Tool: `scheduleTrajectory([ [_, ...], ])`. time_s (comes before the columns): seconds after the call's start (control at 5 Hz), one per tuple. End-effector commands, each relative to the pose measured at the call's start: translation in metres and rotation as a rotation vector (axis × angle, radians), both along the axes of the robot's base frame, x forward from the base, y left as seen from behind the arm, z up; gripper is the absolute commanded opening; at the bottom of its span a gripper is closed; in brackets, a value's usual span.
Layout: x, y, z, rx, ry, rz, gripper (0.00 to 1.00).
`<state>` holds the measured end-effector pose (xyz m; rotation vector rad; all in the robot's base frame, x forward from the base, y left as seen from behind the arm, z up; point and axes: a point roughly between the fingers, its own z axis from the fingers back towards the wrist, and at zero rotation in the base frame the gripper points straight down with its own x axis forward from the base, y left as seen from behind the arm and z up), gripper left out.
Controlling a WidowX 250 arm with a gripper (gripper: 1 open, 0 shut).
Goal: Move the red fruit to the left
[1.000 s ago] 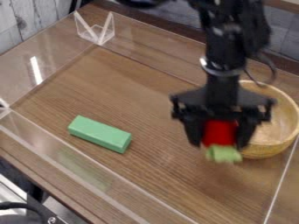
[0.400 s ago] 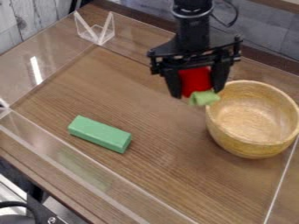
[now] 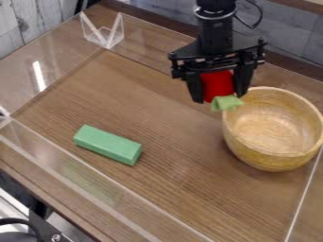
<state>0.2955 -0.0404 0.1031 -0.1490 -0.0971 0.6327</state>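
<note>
Fruit (image 3: 217, 87) is hanging between jaws (image 3: 214, 83), which are gripping it, beside bowl (image 3: 271, 129) at its left rim. Transfer step is apparently running. Next move: carrying fruit left, staying clear of bowl rim, then lowering onto counter (image 3: 149, 118) and releasing.

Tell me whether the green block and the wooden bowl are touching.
Apart: the camera view shows bare table between the green block and the wooden bowl.
</note>
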Motion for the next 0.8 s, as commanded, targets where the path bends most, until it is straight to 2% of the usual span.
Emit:
scheduleTrajectory([
  [0.0,0.011,-0.004,0.026,-0.004,-0.054,-0.005,0.00],
  [0.2,0.013,-0.011,0.039,-0.007,-0.055,-0.008,0.00],
  [0.6,-0.004,-0.031,0.028,-0.004,-0.048,0.094,0.00],
])
